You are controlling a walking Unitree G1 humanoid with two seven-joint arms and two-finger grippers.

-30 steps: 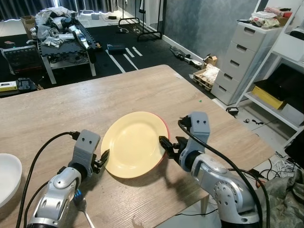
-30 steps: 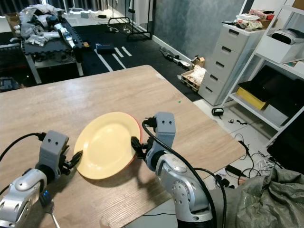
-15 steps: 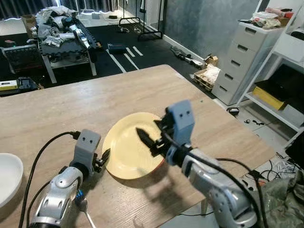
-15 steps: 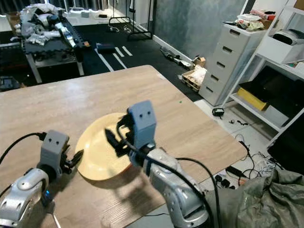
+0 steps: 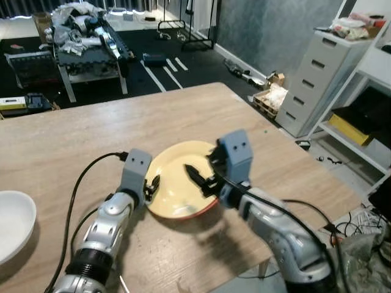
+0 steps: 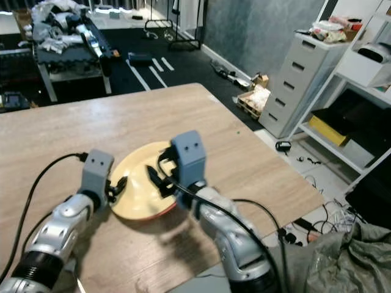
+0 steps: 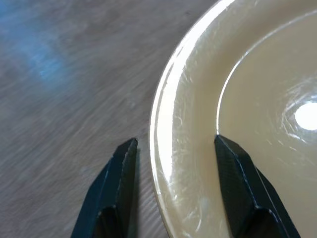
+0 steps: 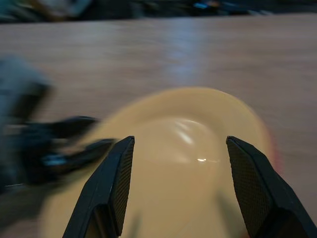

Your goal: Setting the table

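Note:
A pale yellow plate [image 5: 177,183] with a red edge showing underneath lies on the wooden table [image 5: 91,134], near its front. My left gripper [image 5: 150,185] is at the plate's left rim. In the left wrist view its fingers [image 7: 111,198] stand open astride the rim [image 7: 163,148], one over the wood and one over the plate. My right gripper [image 5: 197,177] hovers open just above the middle of the plate [image 8: 188,148], pointing toward the left gripper [image 8: 64,144], with nothing between its fingers [image 8: 257,193].
A white bowl [image 5: 12,223] sits at the table's left edge. The table's right edge and front corner [image 5: 342,195] are close. Beyond it stand grey drawers [image 5: 311,73] and shelves; a cluttered low bench [image 5: 85,43] is on the floor behind.
My right gripper has left the plate's right rim, risen and swung left over the plate's middle. The left gripper stays at the left rim, its arm reaching further forward. The camera shifted slightly.

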